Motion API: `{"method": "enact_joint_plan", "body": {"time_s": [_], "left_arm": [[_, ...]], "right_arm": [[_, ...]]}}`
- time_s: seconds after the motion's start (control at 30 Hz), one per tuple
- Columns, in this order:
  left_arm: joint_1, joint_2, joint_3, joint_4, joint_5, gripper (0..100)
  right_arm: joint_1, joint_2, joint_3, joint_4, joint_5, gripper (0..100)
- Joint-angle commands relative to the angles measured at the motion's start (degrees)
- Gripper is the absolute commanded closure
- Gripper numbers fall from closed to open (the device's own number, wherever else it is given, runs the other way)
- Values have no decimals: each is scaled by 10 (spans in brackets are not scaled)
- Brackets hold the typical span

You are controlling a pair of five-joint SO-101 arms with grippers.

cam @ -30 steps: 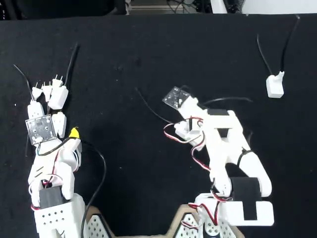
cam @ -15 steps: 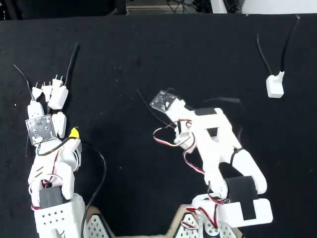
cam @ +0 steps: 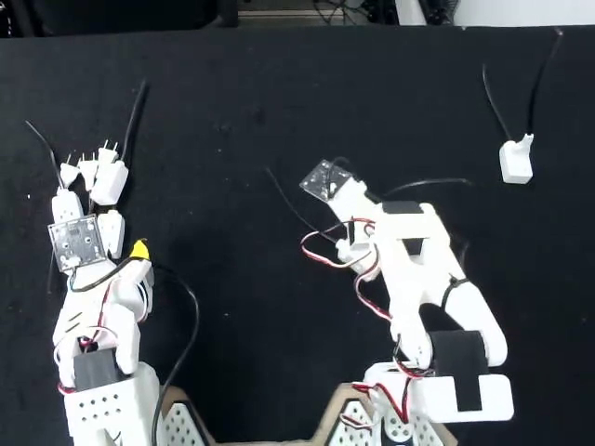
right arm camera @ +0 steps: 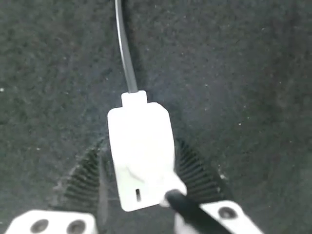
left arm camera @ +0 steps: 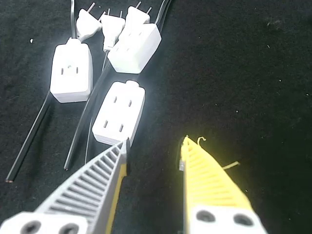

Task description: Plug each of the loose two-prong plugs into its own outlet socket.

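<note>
The right gripper [right arm camera: 141, 158] is clenched on a white corded block [right arm camera: 140, 141], one finger along each long side, a hold that likely keeps its slotted face free for prongs. The left gripper [left arm camera: 154, 143] hangs with fingers spread just short of a twin socket [left arm camera: 118, 113], seemingly placed to steady it. Beyond, a single socket [left arm camera: 71, 73] and the loose plugs [left arm camera: 112, 28] lie bunched together; a lone corded socket [cam: 516, 160] sits well apart, far right

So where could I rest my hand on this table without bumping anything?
Bare cloth lies between the right arm and the lone outlet block at the far right, and across the far middle. It is crowded ahead of the left pincer, where sockets and plugs huddle.
</note>
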Motion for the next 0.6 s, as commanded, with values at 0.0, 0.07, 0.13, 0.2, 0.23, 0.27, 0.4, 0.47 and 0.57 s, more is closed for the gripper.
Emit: {"method": "enact_joint_plan", "body": {"time_s": [0.0,0.07,0.13,0.2,0.23,0.27,0.4,0.47,0.57], "left_arm": [[-4,-3,12,1,4,816],[-4,-3,12,1,4,816],[-4,-3,12,1,4,816],[-4,-3,12,1,4,816],[-4,-3,12,1,4,816],[-4,-3,12,1,4,816],[-5,-3,12,1,4,816],[-5,-3,12,0,4,816],[-5,-3,12,0,4,816]], "right_arm": [[12,-10,-26,-1,-9,988],[21,-23,-26,13,-10,988],[40,-44,-31,26,-25,988],[77,-59,-47,28,-74,988],[100,-65,-58,26,-99,988],[122,-65,-69,26,-123,988],[171,-49,-102,30,-183,988],[170,-30,-120,28,-196,988],[161,10,-168,26,-221,988]]}}
